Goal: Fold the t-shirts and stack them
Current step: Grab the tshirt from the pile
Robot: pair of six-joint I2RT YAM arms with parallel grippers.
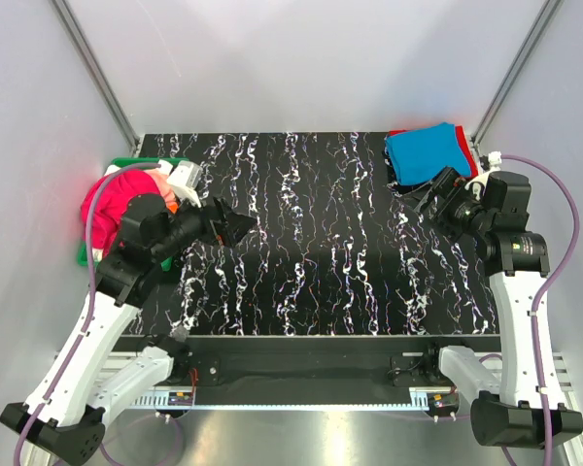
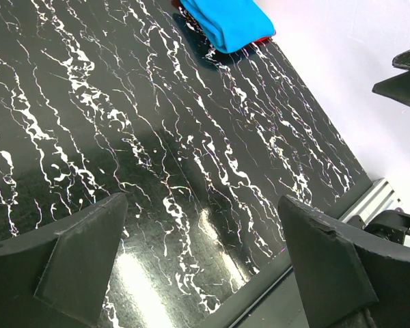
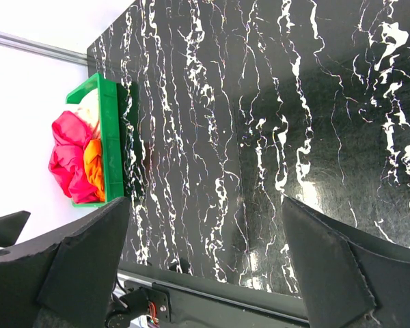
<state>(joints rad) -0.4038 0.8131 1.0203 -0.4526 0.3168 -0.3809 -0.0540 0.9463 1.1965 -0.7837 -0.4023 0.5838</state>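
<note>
Shirts lie at both ends of a black marbled table, seen from above. At its left edge, a magenta shirt is heaped in a green bin, with a white shirt and a scrap of an orange shirt beside it. At the far right corner, a folded blue shirt sits on a red shirt. The left gripper hangs over the table just right of the bin. The right gripper hangs just in front of the blue-and-red stack.

From the left wrist, the left gripper's fingers stand wide apart with nothing between them, above bare table. The blue shirt lies folded at the far corner, a red edge showing beneath it.

From the right wrist, the right gripper's fingers stand just as wide apart and empty over the table. Across the surface, the green bin holds the magenta shirt, the orange shirt and the white shirt at its far end.
</note>
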